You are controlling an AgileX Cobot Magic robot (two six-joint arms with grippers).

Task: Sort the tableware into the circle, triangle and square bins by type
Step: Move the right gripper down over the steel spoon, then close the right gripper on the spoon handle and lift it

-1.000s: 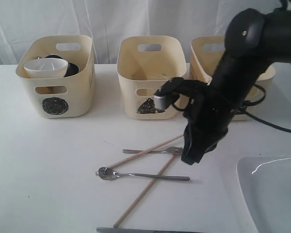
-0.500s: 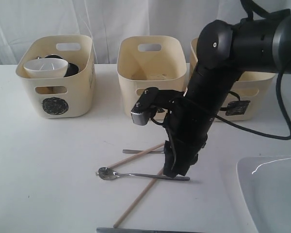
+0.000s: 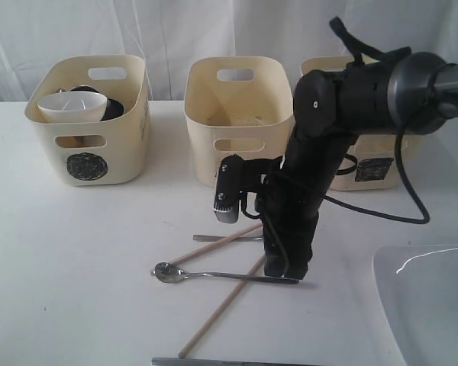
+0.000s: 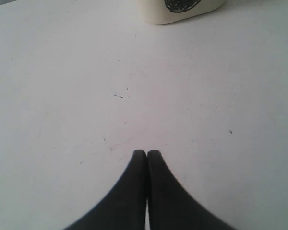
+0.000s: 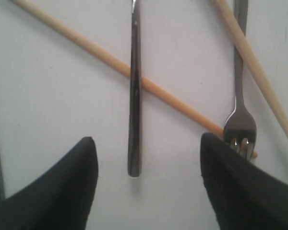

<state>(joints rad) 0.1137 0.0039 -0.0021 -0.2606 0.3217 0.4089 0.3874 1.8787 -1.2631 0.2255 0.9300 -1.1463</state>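
My right gripper points straight down, open, over the handle end of the steel spoon. In the right wrist view the spoon handle ends between the wide-apart fingers of the right gripper, touching neither. The fork lies by one finger. Two wooden chopsticks cross the cutlery. The circle bin holds the white bowl, with something dark behind it. The triangle bin and square bin stand further right. My left gripper is shut and empty over bare table.
The white plate lies at the front right corner. A dark strip runs along the front edge of the table. The right arm's wrist camera hangs in front of the triangle bin. The circle bin's base shows in the left wrist view.
The right arm swung left and down, and its gripper turned to point straight down over the spoon's handle end. The cutlery, chopsticks and bins have not moved.
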